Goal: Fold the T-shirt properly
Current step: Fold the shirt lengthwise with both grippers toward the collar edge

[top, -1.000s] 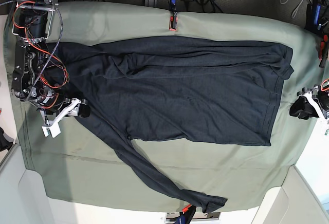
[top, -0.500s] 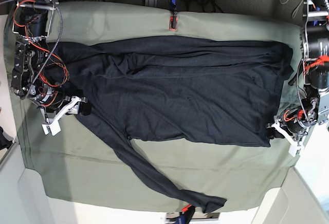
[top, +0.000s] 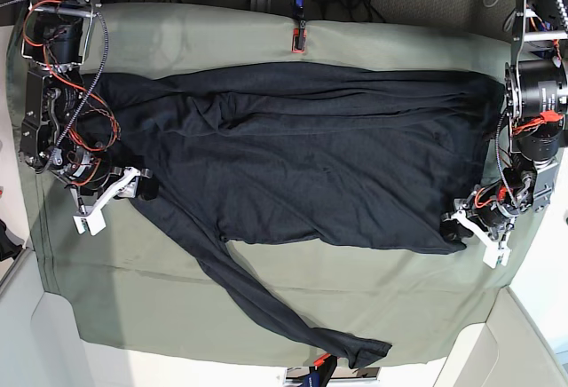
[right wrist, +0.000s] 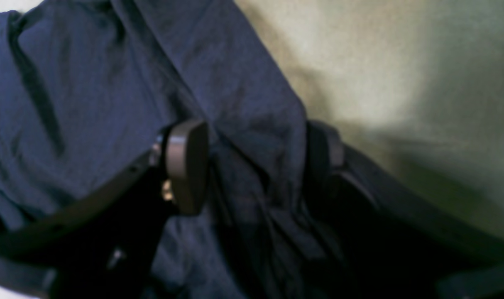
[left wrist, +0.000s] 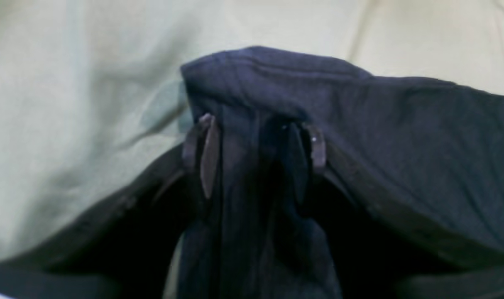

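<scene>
With the dark charcoal knit T-shirt [top: 302,156] spread on the sage-green table cloth [top: 399,45], left gripper [left wrist: 258,155] still open around its hem corner, right gripper [right wrist: 252,166] gaping astride the shoulder fabric, both 2 should clamp firmly before lifting

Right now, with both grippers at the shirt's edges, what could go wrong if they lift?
1. The left gripper is still closing on the hem corner of the T-shirt between its fingers; a thin pinch may slip out.
2. The right gripper straddles a fold of fabric with its jaws wide, so lifting now could leave that side behind.
3. The long sleeve trails to the table cloth edge and may drag.
</scene>
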`<state>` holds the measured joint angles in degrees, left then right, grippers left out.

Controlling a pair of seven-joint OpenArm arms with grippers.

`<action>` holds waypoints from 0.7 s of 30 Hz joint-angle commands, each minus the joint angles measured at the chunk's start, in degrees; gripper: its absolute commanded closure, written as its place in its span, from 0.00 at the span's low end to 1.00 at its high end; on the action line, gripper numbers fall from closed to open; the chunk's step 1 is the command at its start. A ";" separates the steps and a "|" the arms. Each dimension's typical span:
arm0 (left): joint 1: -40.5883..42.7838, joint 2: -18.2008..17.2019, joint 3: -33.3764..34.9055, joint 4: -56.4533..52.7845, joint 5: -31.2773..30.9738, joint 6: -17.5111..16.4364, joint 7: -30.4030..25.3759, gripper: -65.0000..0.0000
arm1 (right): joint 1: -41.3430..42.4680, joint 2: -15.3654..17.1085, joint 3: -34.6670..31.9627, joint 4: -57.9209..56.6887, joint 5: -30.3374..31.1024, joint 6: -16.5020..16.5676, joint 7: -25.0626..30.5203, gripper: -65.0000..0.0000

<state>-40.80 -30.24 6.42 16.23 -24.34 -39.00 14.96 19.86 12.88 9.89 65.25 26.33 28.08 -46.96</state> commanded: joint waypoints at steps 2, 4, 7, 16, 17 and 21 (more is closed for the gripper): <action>-1.36 -0.59 -0.11 0.59 -0.22 -1.00 -0.17 0.74 | 0.92 0.57 0.11 0.52 -0.11 -0.13 -1.27 0.45; -1.36 -0.79 -0.11 0.70 -0.22 -1.00 -0.22 0.90 | 0.94 0.59 0.11 0.55 -0.13 -0.13 -1.22 0.53; -1.38 -1.99 -0.11 1.81 -0.20 -1.00 -1.97 1.00 | 1.18 0.61 0.13 0.61 -0.20 -0.15 -1.25 0.80; 0.35 -6.62 -0.09 11.30 -0.20 -1.00 -1.60 1.00 | 1.05 1.46 0.28 8.17 -0.37 -0.13 -2.89 1.00; 1.07 -6.80 -0.09 12.37 -0.17 -1.00 -1.44 1.00 | 0.87 1.57 0.28 9.53 -0.37 -0.13 -3.23 1.00; 5.84 -7.87 -0.09 17.40 0.02 -1.00 -1.46 1.00 | -0.61 1.57 0.28 14.80 -0.39 -0.13 -4.50 1.00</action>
<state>-33.41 -36.36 6.55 32.77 -23.40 -39.31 14.46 18.04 13.65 9.89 79.11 25.26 27.86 -52.23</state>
